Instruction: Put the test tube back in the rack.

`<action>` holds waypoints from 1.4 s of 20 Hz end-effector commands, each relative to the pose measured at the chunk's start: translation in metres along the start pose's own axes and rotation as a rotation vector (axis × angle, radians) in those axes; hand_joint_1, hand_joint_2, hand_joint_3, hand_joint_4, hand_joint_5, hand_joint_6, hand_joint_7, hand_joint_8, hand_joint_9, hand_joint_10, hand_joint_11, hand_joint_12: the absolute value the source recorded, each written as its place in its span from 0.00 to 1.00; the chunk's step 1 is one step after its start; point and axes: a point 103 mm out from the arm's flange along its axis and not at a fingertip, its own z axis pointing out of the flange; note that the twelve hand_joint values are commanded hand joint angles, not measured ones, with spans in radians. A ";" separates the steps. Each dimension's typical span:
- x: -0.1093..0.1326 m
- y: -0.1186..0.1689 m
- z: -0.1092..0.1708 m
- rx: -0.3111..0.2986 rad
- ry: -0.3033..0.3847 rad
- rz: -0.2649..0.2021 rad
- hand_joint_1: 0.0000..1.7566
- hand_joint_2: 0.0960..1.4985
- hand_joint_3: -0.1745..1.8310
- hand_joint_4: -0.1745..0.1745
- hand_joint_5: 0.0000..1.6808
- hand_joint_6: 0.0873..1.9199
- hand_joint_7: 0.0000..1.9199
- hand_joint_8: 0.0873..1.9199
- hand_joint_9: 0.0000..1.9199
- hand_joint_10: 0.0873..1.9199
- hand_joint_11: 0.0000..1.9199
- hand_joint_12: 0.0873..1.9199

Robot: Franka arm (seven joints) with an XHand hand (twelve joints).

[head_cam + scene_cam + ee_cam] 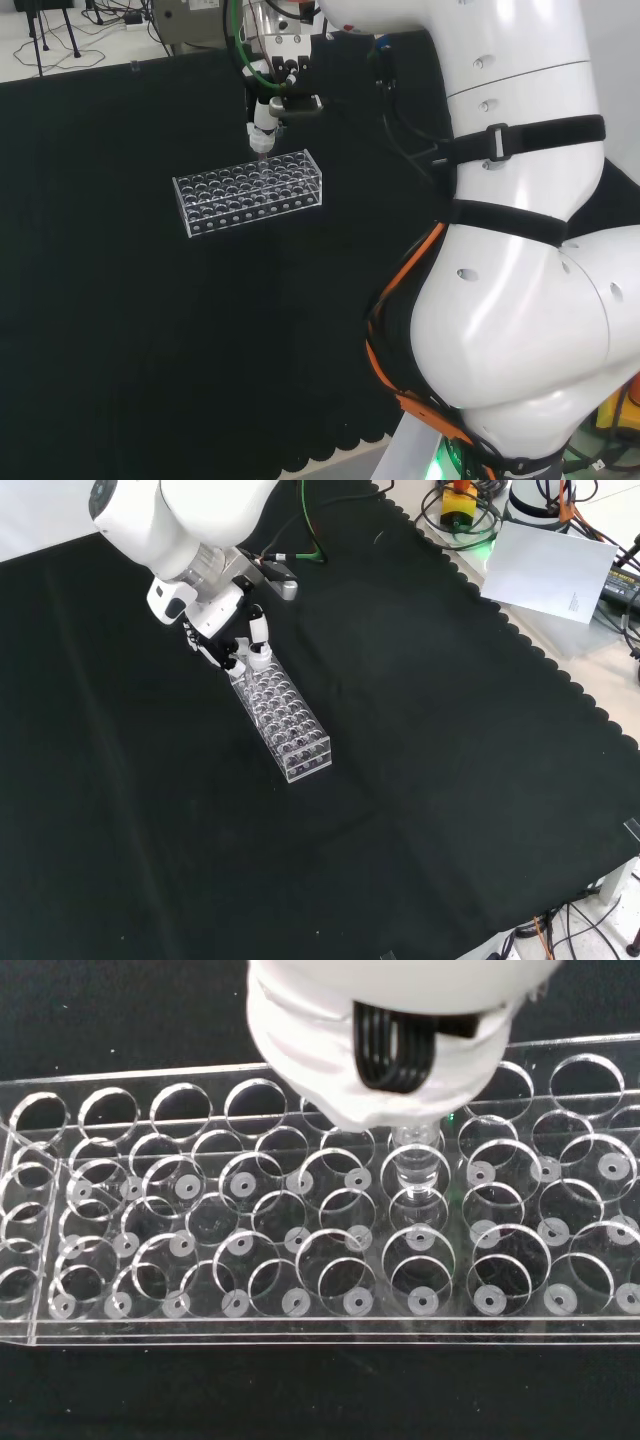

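A clear plastic rack (250, 193) with several rows of round holes lies on the black cloth (120, 300). The black and white hand (266, 115) hangs over the rack's far long side in the head view, fingers pointing down and pinched together. A clear test tube (416, 1168) stands upright below the fingertips (370, 1070), with its lower end inside a hole in the rack (200, 1260). In the front view the hand (240, 645) is over the upper end of the rack (288, 720). The other holes look empty.
The arm's big white links (520, 250) fill the right of the head view. In the front view, a white sheet of paper (555, 570) and cables lie past the cloth's scalloped edge at the top right.
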 end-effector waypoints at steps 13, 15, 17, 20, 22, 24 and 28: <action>-0.001 -0.012 -0.016 0.056 0.117 -0.088 0.65 0.28 0.47 0.17 0.48 0.40 0.46 0.50 0.53 0.45 0.18 0.76; 0.000 -0.015 -0.019 0.053 0.117 -0.093 0.65 0.27 0.46 0.18 0.47 0.40 0.45 0.50 0.53 0.45 0.17 0.76; 0.000 -0.019 -0.024 0.042 0.121 -0.097 0.64 0.27 0.46 0.19 0.46 0.41 0.44 0.50 0.52 0.45 0.16 0.76; -0.001 -0.026 -0.036 0.019 0.131 -0.106 0.64 0.27 0.46 0.20 0.46 0.40 0.43 0.50 0.51 0.45 0.15 0.76; -0.002 -0.032 -0.044 0.014 0.139 -0.111 0.63 0.27 0.46 0.21 0.45 0.41 0.42 0.50 0.50 0.45 0.14 0.77; -0.003 -0.038 -0.053 0.007 0.147 -0.116 0.62 0.27 0.46 0.23 0.41 0.42 0.39 0.51 0.47 0.46 0.12 0.78; -0.004 -0.052 -0.069 -0.046 0.143 -0.132 0.57 0.28 0.44 0.27 0.29 0.42 0.33 0.53 0.40 0.48 0.07 0.79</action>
